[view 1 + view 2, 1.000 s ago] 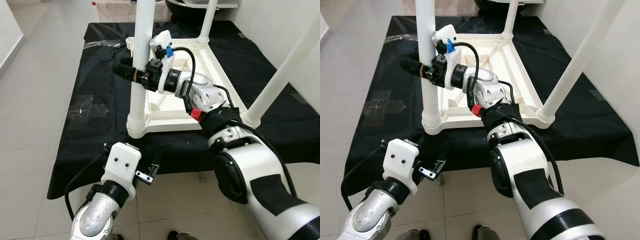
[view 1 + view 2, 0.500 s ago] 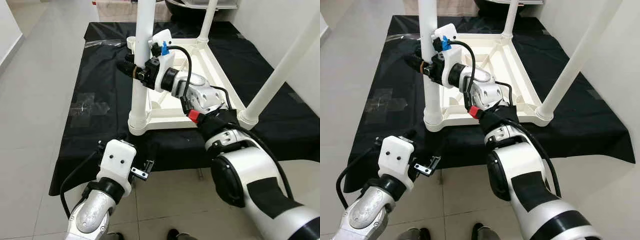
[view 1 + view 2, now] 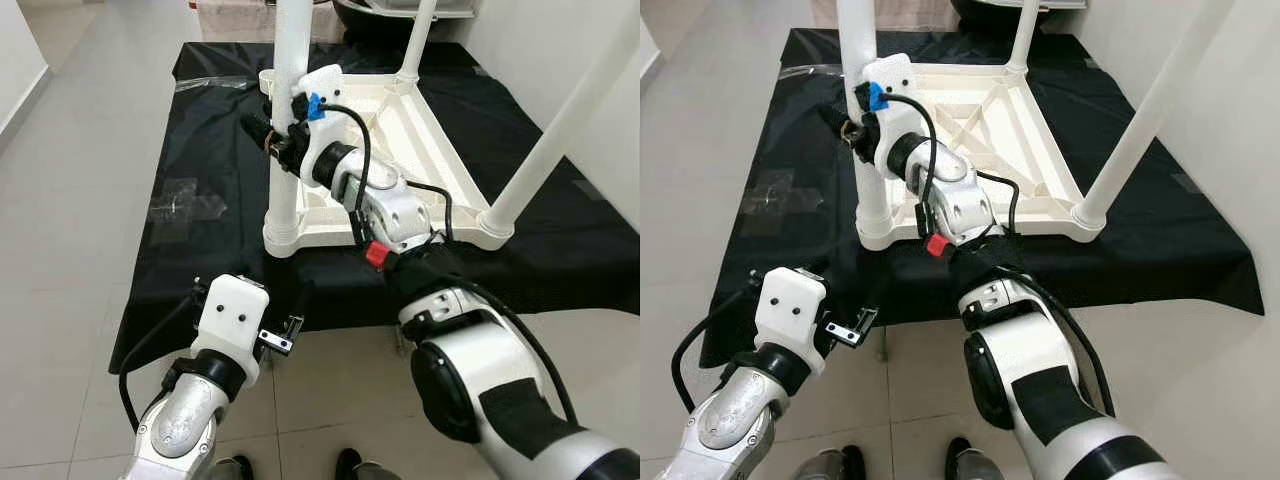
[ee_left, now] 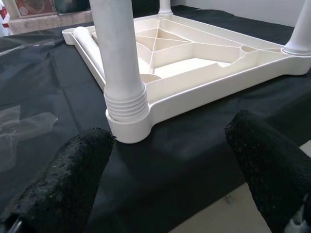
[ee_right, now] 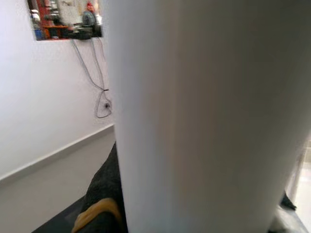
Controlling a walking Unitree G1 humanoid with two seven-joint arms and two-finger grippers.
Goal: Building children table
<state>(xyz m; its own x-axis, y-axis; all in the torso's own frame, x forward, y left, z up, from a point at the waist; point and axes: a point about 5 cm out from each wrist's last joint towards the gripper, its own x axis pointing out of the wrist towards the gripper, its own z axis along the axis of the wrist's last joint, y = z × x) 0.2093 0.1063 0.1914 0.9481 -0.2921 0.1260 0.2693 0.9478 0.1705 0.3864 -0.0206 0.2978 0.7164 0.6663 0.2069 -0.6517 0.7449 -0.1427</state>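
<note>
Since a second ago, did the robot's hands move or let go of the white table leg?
The right hand has slid a little lower down the near table leg and is still clamped on it. The whole picture shifted, so the camera moved too. The left hand stays low and open in front of the leg's socket, holding nothing. The upside-down white tabletop still lies on the black cloth with its legs standing up.

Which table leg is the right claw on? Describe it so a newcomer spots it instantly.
Start at the black cloth on the table, where the white tabletop lies upside down with its legs standing up. The leg stands in the near corner on the robot's left. It alone has the right claw around its shaft.
</note>
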